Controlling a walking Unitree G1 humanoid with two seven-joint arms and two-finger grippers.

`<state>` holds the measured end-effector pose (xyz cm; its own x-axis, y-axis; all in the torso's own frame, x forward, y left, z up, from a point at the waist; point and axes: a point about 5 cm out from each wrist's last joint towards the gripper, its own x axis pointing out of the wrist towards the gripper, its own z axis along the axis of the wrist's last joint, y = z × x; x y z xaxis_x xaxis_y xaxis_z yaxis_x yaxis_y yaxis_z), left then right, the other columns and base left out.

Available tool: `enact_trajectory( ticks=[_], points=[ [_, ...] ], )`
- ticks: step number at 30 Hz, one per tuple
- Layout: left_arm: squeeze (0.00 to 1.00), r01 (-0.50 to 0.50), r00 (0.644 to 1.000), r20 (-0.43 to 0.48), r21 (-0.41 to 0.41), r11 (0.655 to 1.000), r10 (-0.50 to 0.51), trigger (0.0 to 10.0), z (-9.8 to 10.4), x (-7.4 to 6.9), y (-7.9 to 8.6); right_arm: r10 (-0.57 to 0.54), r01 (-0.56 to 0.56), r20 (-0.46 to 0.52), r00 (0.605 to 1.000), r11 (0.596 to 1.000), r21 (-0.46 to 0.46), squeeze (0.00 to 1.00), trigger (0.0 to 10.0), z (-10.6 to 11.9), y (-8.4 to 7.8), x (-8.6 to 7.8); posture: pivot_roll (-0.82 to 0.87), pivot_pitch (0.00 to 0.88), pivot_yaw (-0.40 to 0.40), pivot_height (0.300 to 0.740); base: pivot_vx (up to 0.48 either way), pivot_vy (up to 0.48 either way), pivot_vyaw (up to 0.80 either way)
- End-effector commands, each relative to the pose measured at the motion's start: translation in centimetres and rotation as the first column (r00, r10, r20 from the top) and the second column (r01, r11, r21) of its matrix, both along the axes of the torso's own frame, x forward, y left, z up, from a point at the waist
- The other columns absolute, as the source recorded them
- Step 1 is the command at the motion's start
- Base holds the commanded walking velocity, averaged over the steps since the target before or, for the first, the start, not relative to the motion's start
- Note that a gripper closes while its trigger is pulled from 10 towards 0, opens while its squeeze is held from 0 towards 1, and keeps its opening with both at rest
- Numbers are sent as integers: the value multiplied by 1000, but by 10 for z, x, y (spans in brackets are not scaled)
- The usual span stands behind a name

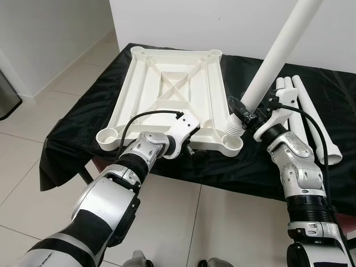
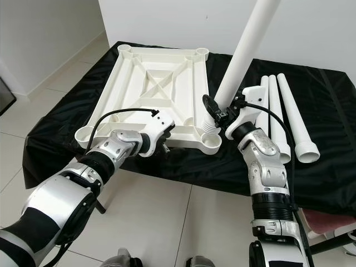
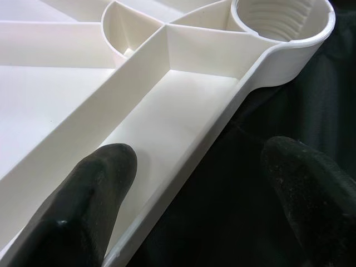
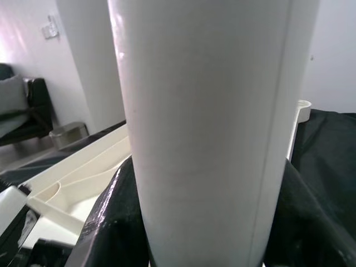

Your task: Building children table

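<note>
Tilted long white plastic leg tube [image 1: 276,53] blocks the near right corner of the upside-down white plastic tabletop [image 1: 169,92], 3 spare white tubes [image 1: 311,119] crowd the right, tabletop's left side open.

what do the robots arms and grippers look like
Both arms are silver metal with rounded joint housings and black ribbed bands between segments. A thin black cable loops over each wrist into a white block-shaped housing. The left gripper has two long, matte black, round-tipped fingers. The right gripper is black too, with glossy black fingers.

One tabletop [image 1: 172,89], four legs [image 2: 289,117] (one held upright).
</note>
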<state>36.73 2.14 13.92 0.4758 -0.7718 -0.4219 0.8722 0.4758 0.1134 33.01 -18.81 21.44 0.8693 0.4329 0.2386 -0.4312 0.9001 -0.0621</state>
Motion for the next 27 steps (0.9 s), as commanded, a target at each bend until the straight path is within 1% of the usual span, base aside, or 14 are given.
enact_trajectory(
  ticks=[1,2,3,4,9,11,13,14,15,18,27],
  points=[
    [0,-67,997,24,26,997,67,10000,-3,2,0,16,-16,8,1000,1000,-24,0,10000,1,2,-3,-168,0,43,740,0,0,0],
    [0,-62,998,25,26,998,61,10000,-3,2,-1,15,-15,7,1000,1000,-25,0,10000,0,2,-3,-168,0,43,740,0,0,0],
    [0,-47,999,26,21,999,46,2157,-3,1,-2,15,-15,6,1000,1000,-26,0,10000,0,1,-4,-173,0,47,740,0,0,0],
    [0,-34,999,30,18,999,33,0,-2,0,-3,15,-15,5,1000,1000,-28,0,10000,0,1,-4,-174,0,48,740,0,0,0],
    [0,8,1000,20,0,1000,-8,0,-3,-2,-6,14,-14,3,1000,999,-30,0,10000,0,-1,-6,-183,0,54,740,0,0,0],
    [0,44,999,18,13,999,-45,0,-4,-5,-8,8,-8,2,1000,999,-33,0,10000,-1,-2,-6,-185,0,57,740,0,0,0],
    [0,53,998,17,18,998,-53,0,-5,-5,-8,7,-7,2,1000,999,-33,0,10000,-1,-3,-6,-186,0,58,740,0,0,0],
    [0,64,998,18,23,998,-65,1569,-5,-6,-9,6,-6,2,1000,999,-37,0,10000,-1,-3,-6,-187,0,58,740,0,0,0],
    [0,71,997,17,27,997,-72,10000,-6,-6,-9,5,-5,1,1000,999,-38,0,10000,-1,-3,-6,-187,0,59,740,0,0,0],
    [0,94,995,17,27,995,-94,10000,-5,-7,-10,3,-3,2,1000,999,-38,0,10000,-1,-4,-6,-186,0,60,740,0,0,0],
    [0,100,995,25,13,995,-100,10000,-2,-7,-12,4,-4,-1,1000,999,-35,0,10000,-1,-3,-4,-180,0,56,740,0,0,0]
  ],
)
